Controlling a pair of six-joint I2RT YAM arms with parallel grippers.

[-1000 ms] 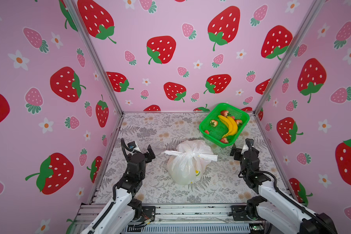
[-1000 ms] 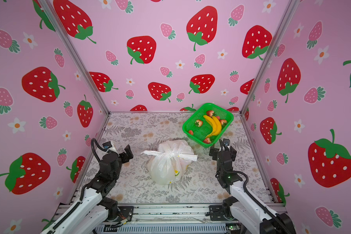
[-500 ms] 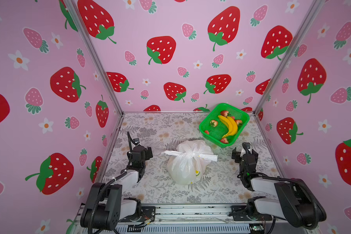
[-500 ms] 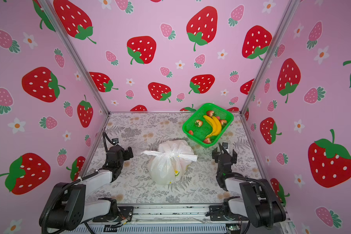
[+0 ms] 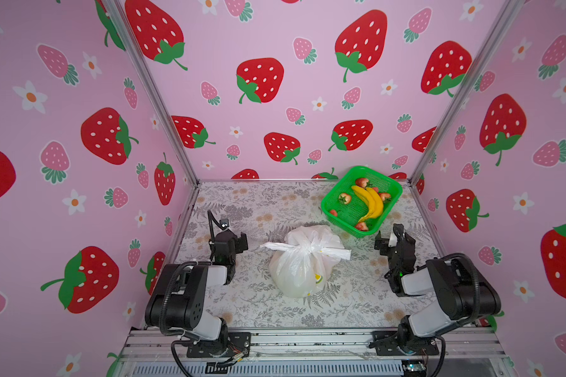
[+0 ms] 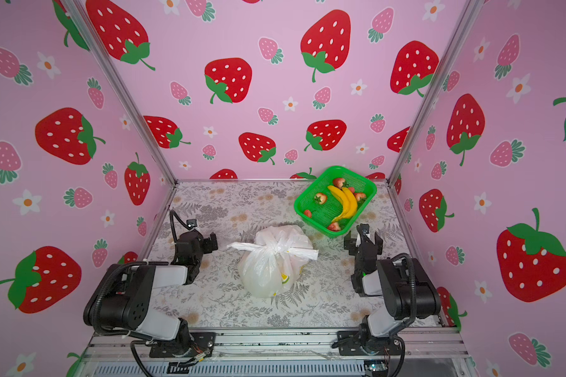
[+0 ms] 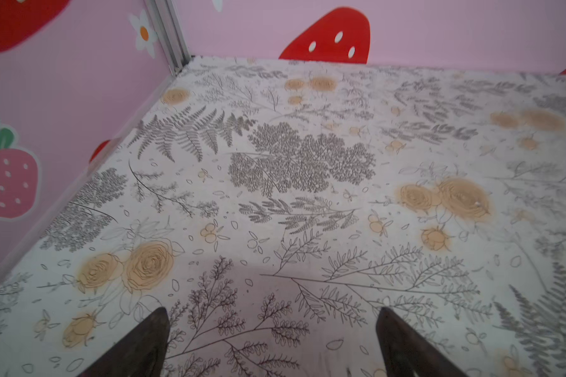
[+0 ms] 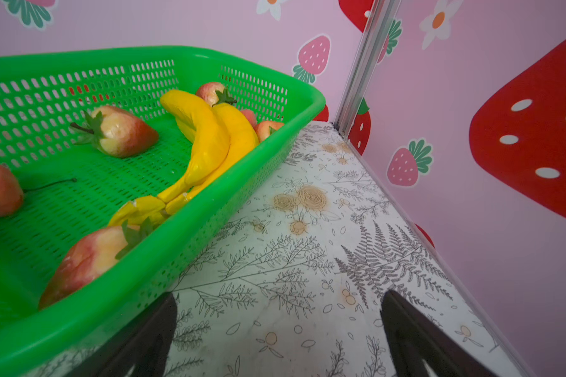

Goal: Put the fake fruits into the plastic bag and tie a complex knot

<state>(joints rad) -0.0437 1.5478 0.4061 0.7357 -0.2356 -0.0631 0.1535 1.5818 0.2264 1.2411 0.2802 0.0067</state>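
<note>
The bag (image 5: pixel 303 261) sits in the middle of the table (image 5: pixel 262 306), full and rounded, with a bit of yellow showing through its lower side. Its handles are bunched into a knot (image 5: pixel 311 249) on top, two flat strips sticking out sideways. Both arms are folded low near the front rail, one on each side of the bag and apart from it. The left gripper (image 7: pixel 272 342) hangs over bare table, its fingers (image 7: pixel 151 339) spread wide with nothing between them. The right gripper (image 8: pixel 278 339) is the same, fingers (image 8: pixel 406 333) wide and empty, just beside the near corner of the green basket (image 8: pixel 209 209). The basket stands in the far right corner of the table, with two bananas (image 8: pixel 209 140) and several strawberries (image 8: pixel 121 130) lying in it
</note>
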